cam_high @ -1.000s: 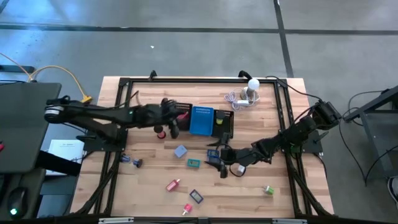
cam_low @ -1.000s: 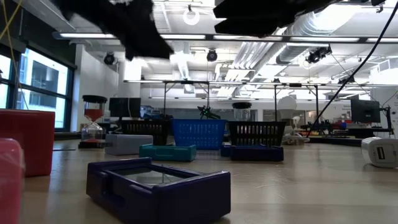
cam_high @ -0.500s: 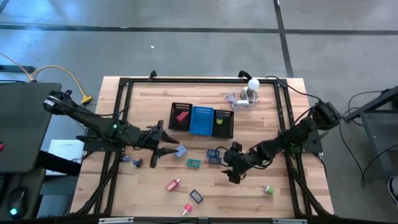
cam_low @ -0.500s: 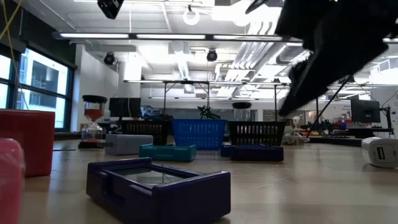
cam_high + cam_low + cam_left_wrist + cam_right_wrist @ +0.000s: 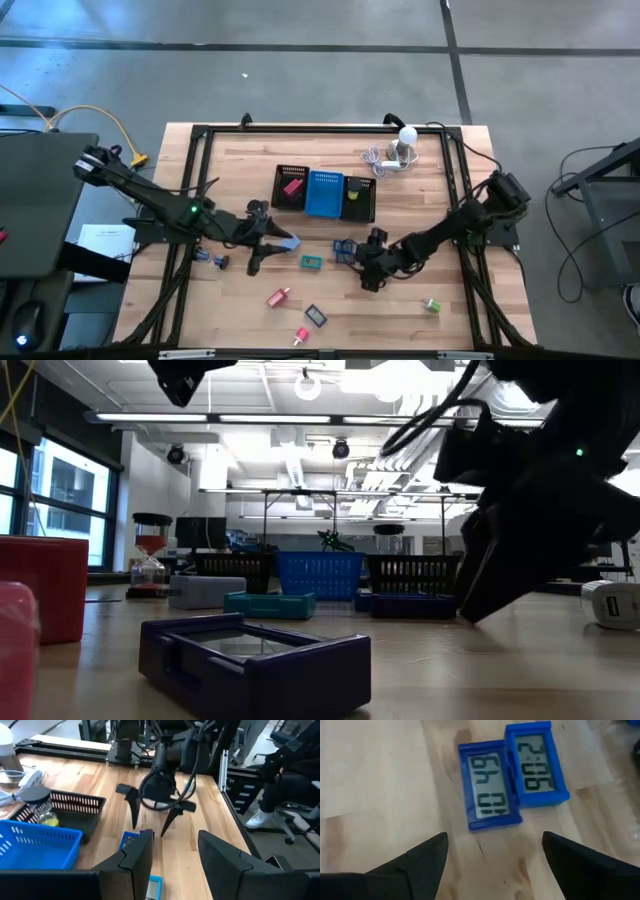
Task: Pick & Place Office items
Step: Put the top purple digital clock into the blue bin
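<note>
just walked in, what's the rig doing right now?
Both arms are mid-table sorting small office items into the mesh tray, which already holds a pink piece. The right gripper hangs open and empty over two blue clock-like displays lying side by side. The left gripper, also empty, is by the light blue block. Other pieces lie scattered nearer the front edge.

My left arm (image 5: 150, 205) is a slim run of black links with a silvery cuff at its base end and a small green light glowing midway. My right arm (image 5: 450, 230) is the same matte black, chunkier at the shoulder block, with thin dark cables looping along it. Each wrist ends in two flat, tapered black fingers (image 5: 135, 862), smooth and unmarked, with angular outer edges.
</note>
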`<state>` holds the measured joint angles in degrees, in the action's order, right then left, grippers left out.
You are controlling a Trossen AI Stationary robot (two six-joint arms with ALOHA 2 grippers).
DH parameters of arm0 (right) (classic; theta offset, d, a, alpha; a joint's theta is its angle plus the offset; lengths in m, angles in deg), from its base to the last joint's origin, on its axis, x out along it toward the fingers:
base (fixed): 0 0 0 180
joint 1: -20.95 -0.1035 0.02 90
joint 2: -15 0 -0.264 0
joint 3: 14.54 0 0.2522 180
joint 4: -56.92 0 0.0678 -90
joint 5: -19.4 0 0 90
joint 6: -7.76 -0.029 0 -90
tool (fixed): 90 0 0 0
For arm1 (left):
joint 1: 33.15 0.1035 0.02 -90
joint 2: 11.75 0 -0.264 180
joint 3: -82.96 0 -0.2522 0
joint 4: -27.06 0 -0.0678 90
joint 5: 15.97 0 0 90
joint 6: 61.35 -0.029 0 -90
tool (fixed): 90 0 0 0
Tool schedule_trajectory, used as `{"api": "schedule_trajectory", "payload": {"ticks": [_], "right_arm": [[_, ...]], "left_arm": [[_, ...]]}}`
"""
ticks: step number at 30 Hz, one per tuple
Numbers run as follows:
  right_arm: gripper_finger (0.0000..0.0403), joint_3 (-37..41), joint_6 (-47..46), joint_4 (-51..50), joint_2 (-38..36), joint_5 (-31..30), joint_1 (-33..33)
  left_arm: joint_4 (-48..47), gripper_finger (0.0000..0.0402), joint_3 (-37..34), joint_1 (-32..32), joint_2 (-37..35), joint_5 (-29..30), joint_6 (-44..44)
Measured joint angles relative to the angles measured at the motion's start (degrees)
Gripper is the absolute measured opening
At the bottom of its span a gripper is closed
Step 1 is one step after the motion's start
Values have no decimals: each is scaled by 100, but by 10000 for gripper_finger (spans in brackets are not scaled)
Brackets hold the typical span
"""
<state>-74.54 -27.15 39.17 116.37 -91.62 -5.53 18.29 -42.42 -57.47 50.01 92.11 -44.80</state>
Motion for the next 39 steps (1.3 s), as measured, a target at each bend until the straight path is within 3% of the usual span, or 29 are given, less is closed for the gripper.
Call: {"api": "schedule_trajectory", "payload": {"ticks": [6,11,15,21,33,39], "right_arm": [[314,-9,376,840,321,-39,31],[297,-9,430,834,330,17,37],[250,-9,460,809,334,48,37],[144,-9,495,778,336,38,37],[139,4,520,847,235,46,22],[139,13,528,826,-249,24,-105]], "left_arm": [[58,154,-7,2,95,-7,2],[162,154,-2,2,124,-63,0],[177,154,-2,-20,122,-61,0],[197,154,-2,-93,122,-59,-2],[195,154,-2,-214,122,-55,24],[189,154,-2,-214,120,-53,30]]}}
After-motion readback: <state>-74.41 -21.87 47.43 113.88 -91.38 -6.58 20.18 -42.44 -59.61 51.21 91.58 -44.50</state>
